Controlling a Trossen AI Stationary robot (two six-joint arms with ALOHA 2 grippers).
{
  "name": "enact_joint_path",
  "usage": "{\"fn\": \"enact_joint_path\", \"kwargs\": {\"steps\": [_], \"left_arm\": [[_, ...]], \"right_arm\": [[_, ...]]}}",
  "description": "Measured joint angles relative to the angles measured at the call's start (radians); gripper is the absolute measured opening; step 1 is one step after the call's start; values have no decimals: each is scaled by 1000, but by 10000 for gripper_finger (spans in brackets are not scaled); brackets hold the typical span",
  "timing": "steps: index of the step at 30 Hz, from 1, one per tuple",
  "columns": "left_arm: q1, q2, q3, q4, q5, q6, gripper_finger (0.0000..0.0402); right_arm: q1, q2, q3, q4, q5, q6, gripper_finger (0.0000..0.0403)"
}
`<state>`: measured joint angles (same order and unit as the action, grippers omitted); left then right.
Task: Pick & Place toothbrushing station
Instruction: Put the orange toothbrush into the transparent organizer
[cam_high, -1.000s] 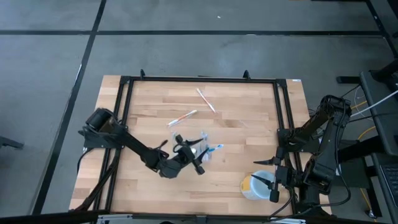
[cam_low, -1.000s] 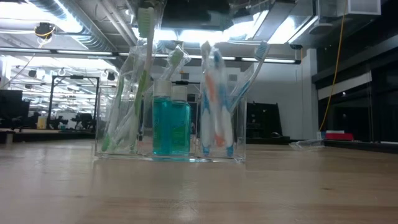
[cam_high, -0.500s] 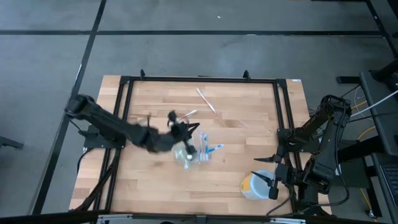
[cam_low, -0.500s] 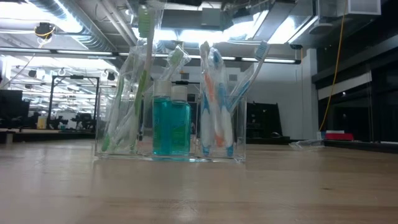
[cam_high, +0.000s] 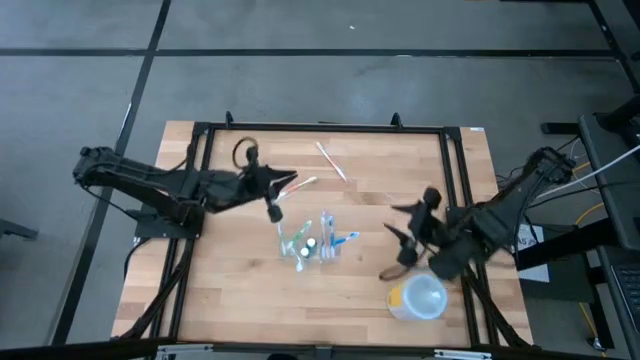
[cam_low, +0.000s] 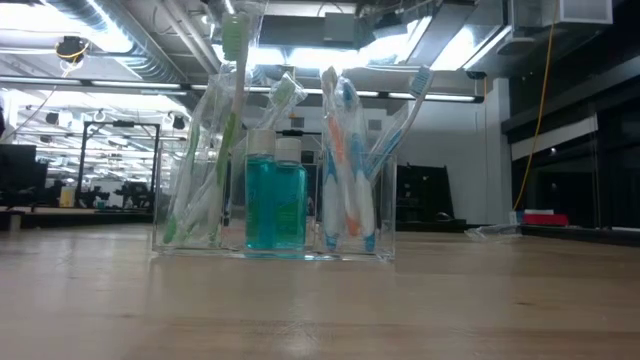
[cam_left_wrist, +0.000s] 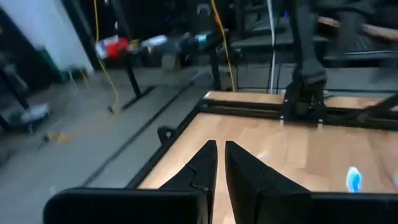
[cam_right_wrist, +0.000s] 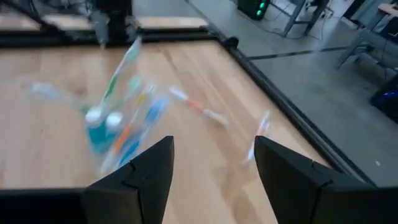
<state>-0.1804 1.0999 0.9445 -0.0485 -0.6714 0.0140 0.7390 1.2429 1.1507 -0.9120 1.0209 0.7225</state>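
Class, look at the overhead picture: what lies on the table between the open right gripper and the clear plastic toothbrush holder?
In the high view, only bare wooden table separates the right gripper from the clear plastic rectangular toothbrush holder.

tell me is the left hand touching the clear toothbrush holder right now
Apart. The high view shows the left hand up-table of the toothbrush holder with bare wood between them; the left wrist view shows its fingers shut on nothing.

the tabletop (cam_high: 250, 290) is pale wood planks with a smooth, faintly satin finish, framed by matt black metal rails (cam_high: 320, 128). the toothbrushing station (cam_low: 272, 205) is clear glossy plastic. the round container (cam_high: 418, 298) looks like smooth white plastic.
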Motion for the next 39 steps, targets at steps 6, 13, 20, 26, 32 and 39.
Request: {"fn": "enact_joint_path", "kwargs": {"steps": [6, 13, 20, 26, 32, 39], "left_arm": [[-70, -37, -147, 236, -147, 135, 29], [-121, -166, -199, 275, -184, 232, 29], [-175, -270, -240, 215, -297, 266, 29], [-193, -332, -272, 244, -304, 295, 29], [-211, -340, -278, 257, -297, 308, 29], [-212, -338, -278, 274, -197, 313, 29]], "right_arm": [[-310, -41, 2, 329, -264, -374, 224], [-745, 38, 2, 437, -653, -470, 224], [-1019, 223, 1, 478, -844, -432, 224], [-1122, 417, 1, 586, -932, -383, 224], [-1150, 547, 59, 593, -928, -416, 224], [-1155, 723, 313, 424, -883, -482, 224]]}}
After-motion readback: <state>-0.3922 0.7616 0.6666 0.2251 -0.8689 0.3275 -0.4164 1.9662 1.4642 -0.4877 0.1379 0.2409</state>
